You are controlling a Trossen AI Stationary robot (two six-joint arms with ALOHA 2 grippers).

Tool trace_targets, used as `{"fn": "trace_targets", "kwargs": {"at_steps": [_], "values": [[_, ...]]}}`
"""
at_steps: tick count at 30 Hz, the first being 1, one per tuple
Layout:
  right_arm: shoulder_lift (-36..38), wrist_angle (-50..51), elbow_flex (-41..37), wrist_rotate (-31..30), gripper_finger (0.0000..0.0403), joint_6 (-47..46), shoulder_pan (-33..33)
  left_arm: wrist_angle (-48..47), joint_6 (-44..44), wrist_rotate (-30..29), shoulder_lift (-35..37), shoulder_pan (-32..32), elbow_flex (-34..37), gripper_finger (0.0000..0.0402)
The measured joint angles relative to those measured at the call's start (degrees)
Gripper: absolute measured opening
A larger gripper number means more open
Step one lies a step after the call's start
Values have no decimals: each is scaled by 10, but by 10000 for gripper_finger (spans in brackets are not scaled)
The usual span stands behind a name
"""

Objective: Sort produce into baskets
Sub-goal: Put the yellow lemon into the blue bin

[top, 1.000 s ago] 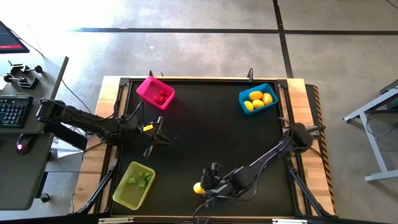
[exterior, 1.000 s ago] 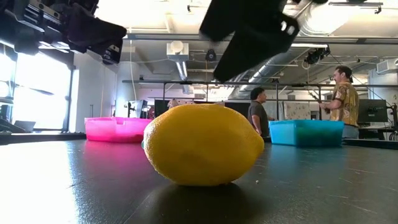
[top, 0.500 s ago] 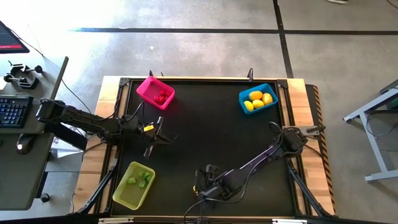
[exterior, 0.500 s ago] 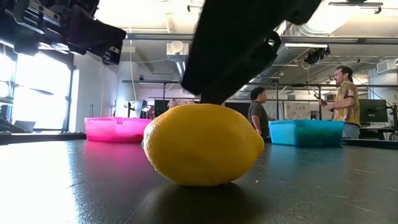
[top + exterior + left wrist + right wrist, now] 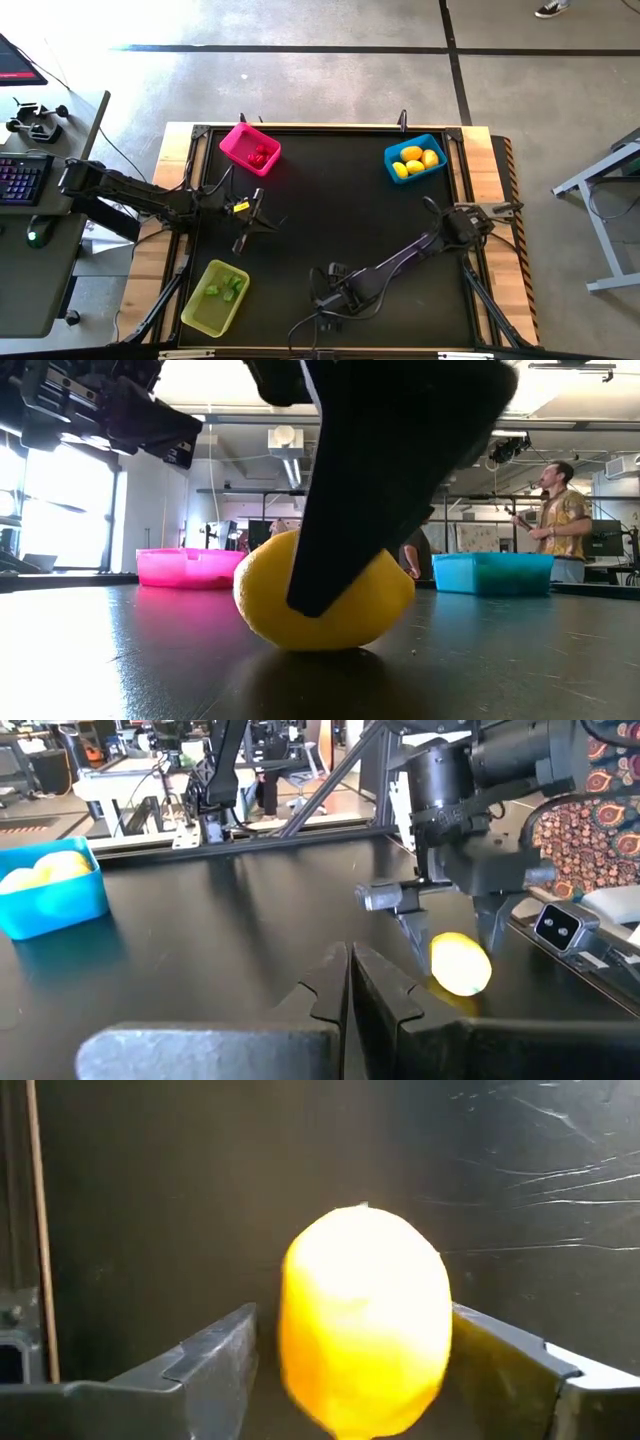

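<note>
My right gripper (image 5: 350,1370) sits spread around the lemon (image 5: 362,1315), not pinching yet; closing off-center could squirt it away.

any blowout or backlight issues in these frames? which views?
Right wrist view: the lemon between the right claw's fingers is overexposed, its surface washed nearly white. Low view: bright windows and ceiling lights backlight the scene, so the right claw reads as a black silhouette. High view: evenly lit.
</note>
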State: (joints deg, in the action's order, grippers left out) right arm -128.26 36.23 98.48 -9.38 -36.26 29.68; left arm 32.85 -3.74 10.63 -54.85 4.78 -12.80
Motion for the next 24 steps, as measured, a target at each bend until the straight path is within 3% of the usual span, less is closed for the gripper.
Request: {"fn": "trace_targets", "kwargs": {"at_steps": [6, 10, 15, 19, 24], "values": [[0, 35, 15, -3, 230, -12, -15, 0, 0, -11, 0, 0, 0, 5], [0, 136, 64, -47, 170, -11, -23, 0, -2, -39, 0, -1, 0, 5], [1, 370, 136, -120, 167, -44, -40, 0, -4, -59, 0, -8, 0, 5], [5, 538, 146, -153, 167, -87, -77, 0, -9, -60, 0, -11, 0, 5], [78, 504, 60, -153, 167, -47, -153, 0, -15, -60, 0, -11, 0, 5]]}}
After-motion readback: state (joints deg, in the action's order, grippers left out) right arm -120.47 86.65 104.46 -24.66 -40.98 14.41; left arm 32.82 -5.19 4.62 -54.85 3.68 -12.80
